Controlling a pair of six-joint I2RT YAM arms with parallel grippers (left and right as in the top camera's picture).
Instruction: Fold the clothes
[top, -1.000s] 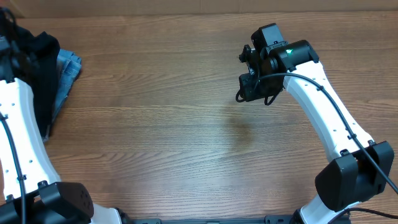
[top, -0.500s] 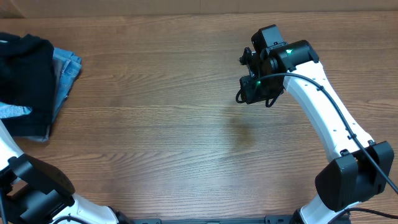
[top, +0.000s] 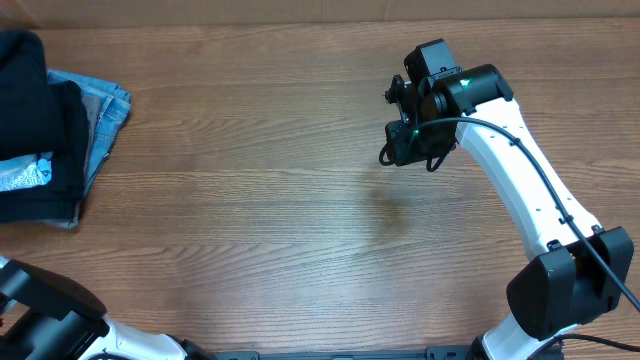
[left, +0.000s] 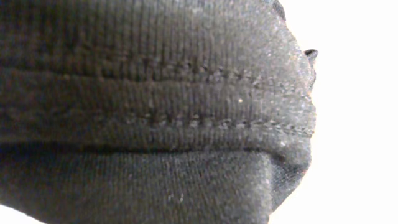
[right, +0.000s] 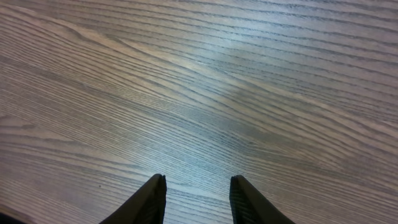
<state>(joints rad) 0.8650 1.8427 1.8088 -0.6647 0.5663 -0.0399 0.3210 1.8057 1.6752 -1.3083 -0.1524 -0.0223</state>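
Black garment (top: 60, 120) heaped on the denim piece (top: 108, 112). Only the left wrist view shows its stitched hem up close; left gripper hidden, grip can't tell. Right gripper (right: 196, 180) spread, empty, well right of denim.

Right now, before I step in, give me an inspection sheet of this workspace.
Surface: wood-grain table, no spills seen.
Job's things: black garment heaped at the left edge; its stitched hem fills the left wrist view.
Clutter: denim piece under the heap's right side; light-blue garment showing among the black folds.
Grippers: right gripper open above bare wood; left gripper not visible.
Cables: black cable running along the right arm.
Surroundings: nothing seen.
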